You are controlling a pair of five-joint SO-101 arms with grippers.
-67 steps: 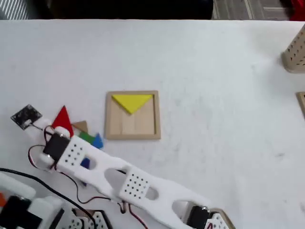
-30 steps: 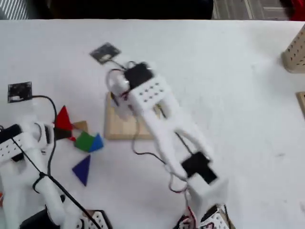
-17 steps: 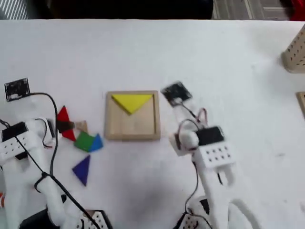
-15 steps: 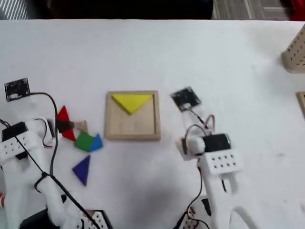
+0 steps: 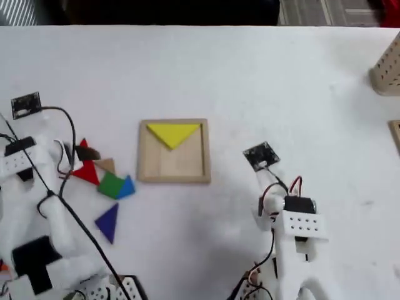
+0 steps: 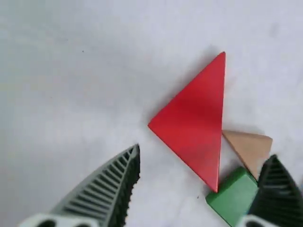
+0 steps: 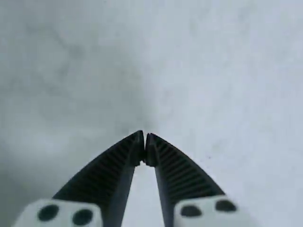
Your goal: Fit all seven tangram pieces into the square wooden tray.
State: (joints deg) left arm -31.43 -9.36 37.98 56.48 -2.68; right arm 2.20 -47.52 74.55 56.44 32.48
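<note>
White table (image 5: 281, 81), with a square wooden tray (image 5: 142, 156) near its middle. Left of the tray, clustered: red triangle (image 5: 87, 173), tan triangle (image 5: 106, 165), green square (image 5: 111, 185), light-blue triangle (image 5: 128, 185) (dark-blue triangle (image 5: 109, 220) apart, nearer the arms' bases). At the right edge, a perforated wooden block (image 5: 387, 69).

White arms (image 5: 299, 226), black ribbed right tool (image 7: 143, 143).
</note>
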